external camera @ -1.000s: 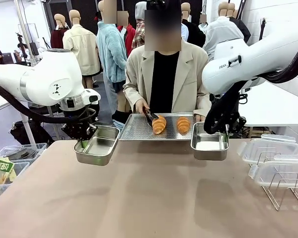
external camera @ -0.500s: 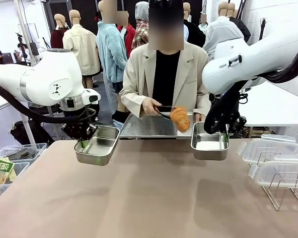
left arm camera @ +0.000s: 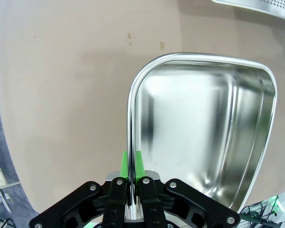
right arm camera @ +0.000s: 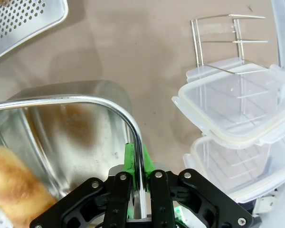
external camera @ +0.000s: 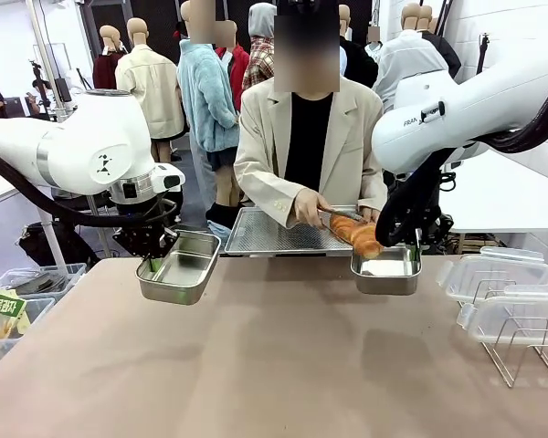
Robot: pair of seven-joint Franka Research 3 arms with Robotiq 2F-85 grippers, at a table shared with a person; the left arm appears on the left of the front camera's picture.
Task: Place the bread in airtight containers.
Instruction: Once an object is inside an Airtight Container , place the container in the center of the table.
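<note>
While the person's hand [external camera: 306, 208] is holding a golden-orange ridged croissant [external camera: 362, 237] in dark tongs [external camera: 336, 215] at centre right, just over a small shiny rectangular steel tin [external camera: 385, 272], the right gripper [right arm camera: 137, 159] is pinching that tin's rim. At centre left the left gripper [left arm camera: 132, 164] is clamping a matching empty steel tin [external camera: 178, 269]. Light, flaky and crushable, the croissant is asking for a gentle hold across its middle.

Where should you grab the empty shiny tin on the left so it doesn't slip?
From above, by its thin rolled rim, one finger inside the wall, one outside, as the left claw grips it. The tin looks too wide to pinch across.
</note>
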